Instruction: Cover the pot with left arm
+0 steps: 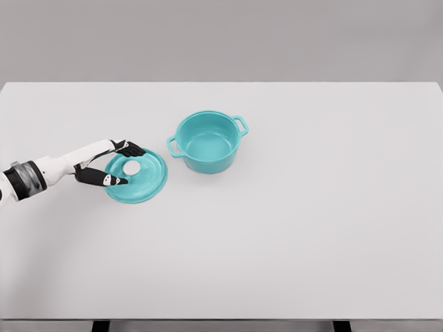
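- Head view: left hand (114, 164) spread around the lid's (136, 176) white knob (131, 168), gripping nothing; the lid lies flat just left of the open pot (207, 142)
- Risk: fingers closing off-centre could slip off the knob

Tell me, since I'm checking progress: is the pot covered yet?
Uncovered. The pot stands open, its inside visible; the lid lies on the table beside it, at the left hand.

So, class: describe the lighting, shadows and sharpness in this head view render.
Head view: soft, even light with no glare on the white table; only faint shadows under the teal pot and lid; everything is evenly sharp, though the left hand looks small and slightly jagged.
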